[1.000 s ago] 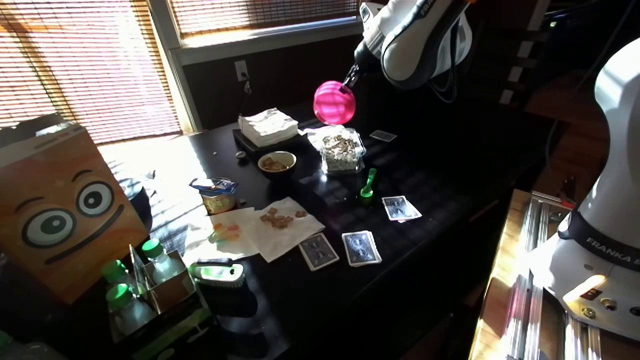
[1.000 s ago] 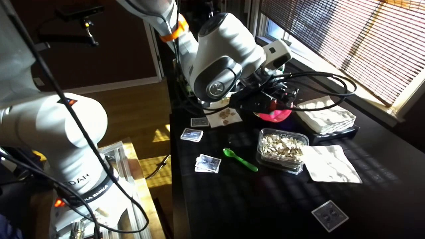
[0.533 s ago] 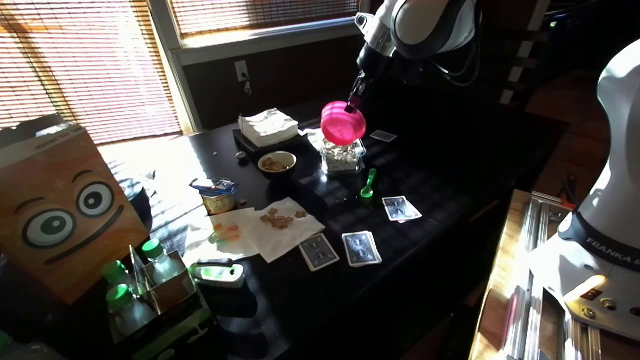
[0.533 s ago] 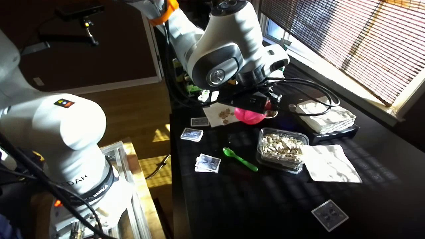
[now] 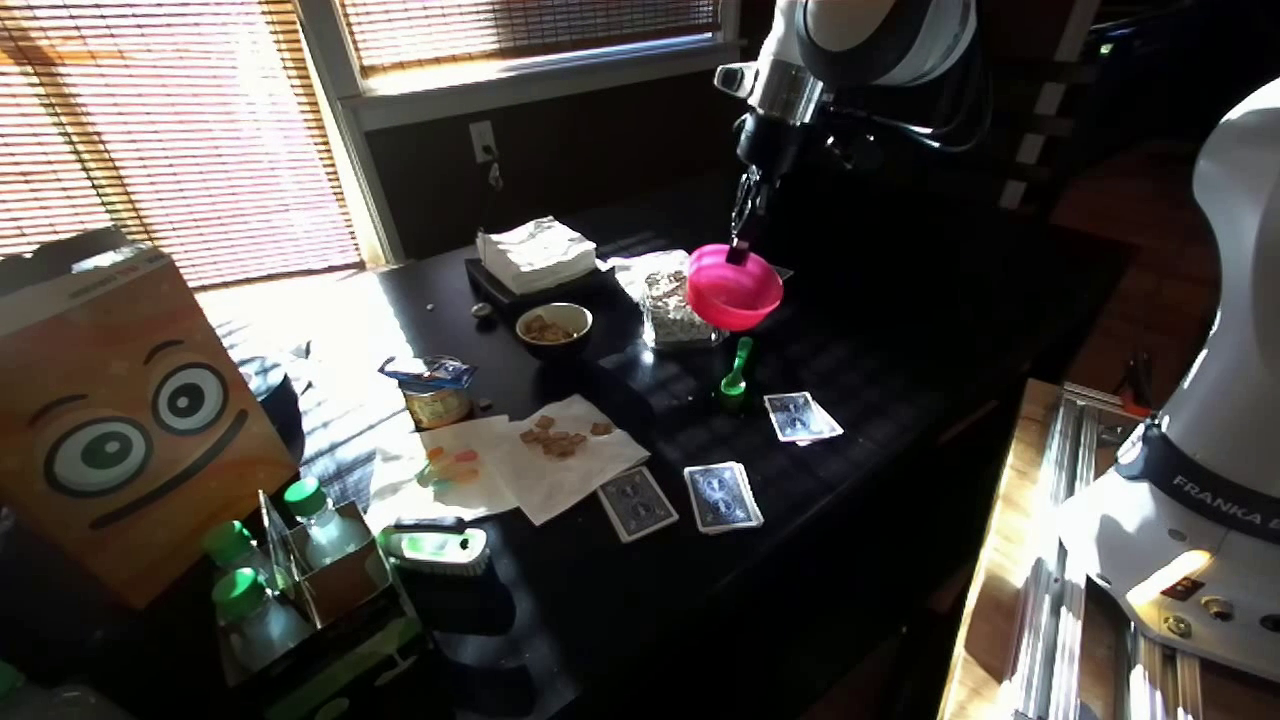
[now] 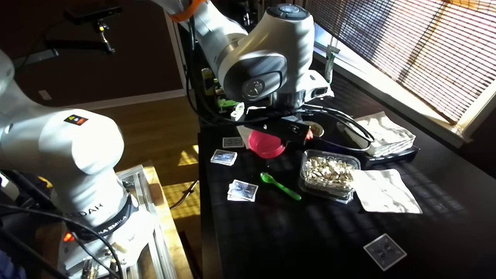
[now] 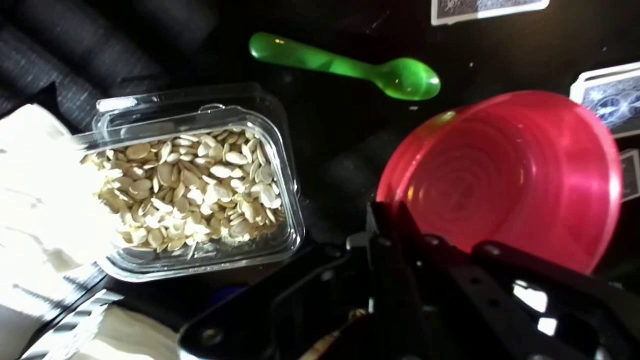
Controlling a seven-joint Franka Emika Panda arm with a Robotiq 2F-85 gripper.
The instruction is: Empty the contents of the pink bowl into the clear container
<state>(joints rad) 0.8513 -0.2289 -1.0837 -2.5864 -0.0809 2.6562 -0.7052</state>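
The pink bowl (image 5: pixel 735 290) is in the air beside the clear container, also seen in an exterior view (image 6: pixel 267 144) and the wrist view (image 7: pixel 505 175). Its inside shows no contents in the wrist view. My gripper (image 7: pixel 392 206) is shut on the bowl's rim; its fingers also show in an exterior view (image 5: pixel 738 253). The clear container (image 7: pixel 296 235) stands on the table, full of pale seeds. In an exterior view (image 6: pixel 324 190) it shows whole; in another exterior view (image 5: pixel 655 335) the bowl partly covers it. Its lid part lies folded under or beside it.
A green spoon (image 7: pixel 325 62) lies near the container. Card piles (image 5: pixel 722 497) lie toward the robot. A napkin (image 6: pixel 387 192) touches the container. A napkin stack (image 5: pixel 537 255) and a pale-rimmed bowl of snacks (image 5: pixel 555 325) stand close by.
My gripper has lowered the bowl and carried it past the container, rightward in an exterior view and leftward in an exterior view from elsewhere. The bowl has turned so its inside shows. Container seeds look unchanged.
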